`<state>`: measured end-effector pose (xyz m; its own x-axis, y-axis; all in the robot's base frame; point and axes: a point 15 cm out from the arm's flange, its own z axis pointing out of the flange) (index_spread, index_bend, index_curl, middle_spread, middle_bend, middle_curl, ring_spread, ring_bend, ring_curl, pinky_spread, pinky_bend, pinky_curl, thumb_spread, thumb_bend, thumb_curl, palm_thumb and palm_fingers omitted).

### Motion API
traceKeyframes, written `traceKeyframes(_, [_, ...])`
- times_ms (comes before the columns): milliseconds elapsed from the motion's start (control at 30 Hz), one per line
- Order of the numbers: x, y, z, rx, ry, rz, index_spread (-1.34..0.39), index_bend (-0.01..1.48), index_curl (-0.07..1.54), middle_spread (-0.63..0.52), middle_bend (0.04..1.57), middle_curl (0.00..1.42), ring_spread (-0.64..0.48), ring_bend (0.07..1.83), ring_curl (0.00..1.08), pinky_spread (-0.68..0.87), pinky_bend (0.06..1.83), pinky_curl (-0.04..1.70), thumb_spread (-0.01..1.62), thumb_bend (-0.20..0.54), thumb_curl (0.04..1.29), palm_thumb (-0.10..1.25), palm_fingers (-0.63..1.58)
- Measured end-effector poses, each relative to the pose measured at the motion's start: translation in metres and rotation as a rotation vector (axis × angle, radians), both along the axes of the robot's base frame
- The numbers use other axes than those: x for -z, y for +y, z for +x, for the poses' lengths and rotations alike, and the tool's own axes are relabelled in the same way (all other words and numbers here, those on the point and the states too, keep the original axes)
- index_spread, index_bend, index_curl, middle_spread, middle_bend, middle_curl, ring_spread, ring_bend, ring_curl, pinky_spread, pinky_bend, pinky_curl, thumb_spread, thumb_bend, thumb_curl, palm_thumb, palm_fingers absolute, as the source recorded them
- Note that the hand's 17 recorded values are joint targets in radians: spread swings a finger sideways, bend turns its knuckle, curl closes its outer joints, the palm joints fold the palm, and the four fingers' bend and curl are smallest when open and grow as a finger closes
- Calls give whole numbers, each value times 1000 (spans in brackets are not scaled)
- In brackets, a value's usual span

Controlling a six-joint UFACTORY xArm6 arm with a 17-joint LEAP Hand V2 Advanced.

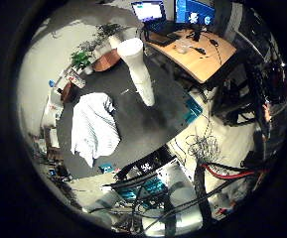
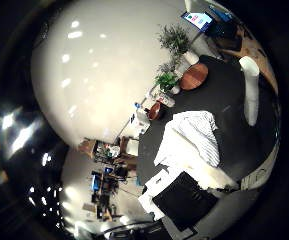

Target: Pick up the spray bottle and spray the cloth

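Well apart from the palm, the white spray bottle (image 1: 139,69) is standing upright on the dark desk (image 1: 148,124), with the crumpled white cloth (image 1: 94,128) lying near it; whether the fingers are curling or straight, I cannot tell.

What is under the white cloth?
The white cloth lies crumpled on the dark table, beside the standing white spray bottle. Only tabletop shows around it; anything beneath its folds is hidden.
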<state>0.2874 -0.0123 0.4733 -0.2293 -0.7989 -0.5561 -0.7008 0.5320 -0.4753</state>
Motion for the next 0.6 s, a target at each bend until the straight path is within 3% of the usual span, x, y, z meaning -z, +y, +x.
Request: traceKeyframes(600, [-5,4,-2,-20,-16,-17,-89,178,336,244,189,299,362,409,211,698,984,125,1000,-25,491,670,226])
